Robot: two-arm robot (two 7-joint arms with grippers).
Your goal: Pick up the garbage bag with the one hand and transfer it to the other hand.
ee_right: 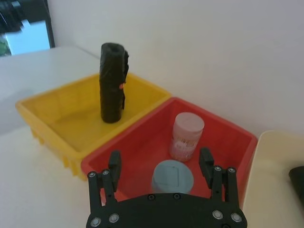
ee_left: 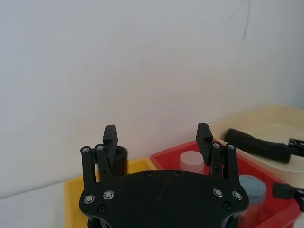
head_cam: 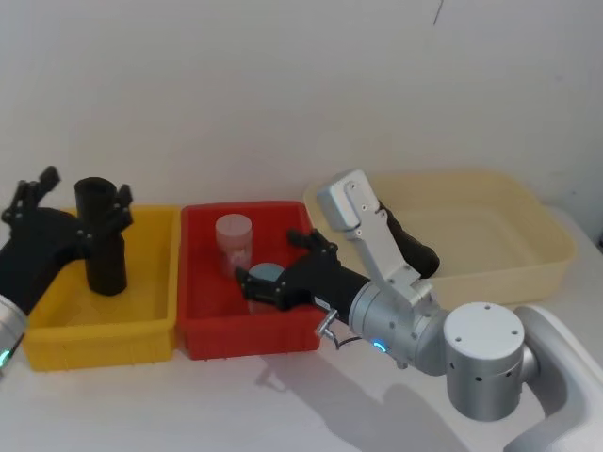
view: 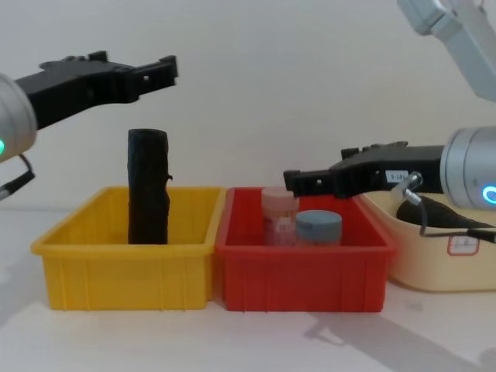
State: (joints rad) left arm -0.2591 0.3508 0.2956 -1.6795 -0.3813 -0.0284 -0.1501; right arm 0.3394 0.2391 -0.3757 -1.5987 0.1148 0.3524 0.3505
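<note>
Left pincer [view: 159, 71] hung spread above yellow bin [head_cam: 104, 330] at nine o'clock, right pincer [view: 298, 180] gaped over red bin [head_cam: 250, 339], garbage bag [head_cam: 419, 254] lay in cream bin [head_cam: 528, 226] at three o'clock.

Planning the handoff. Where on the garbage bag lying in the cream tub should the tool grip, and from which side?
Probably its middle, from above, closing across its width: the garbage bag lies flat on the floor of the cream tub, whose walls would block a sideways approach.

Silver arms [head_cam: 480, 363] carry a black left hand [ee_left: 157, 137] and right hand [ee_right: 160, 161].
</note>
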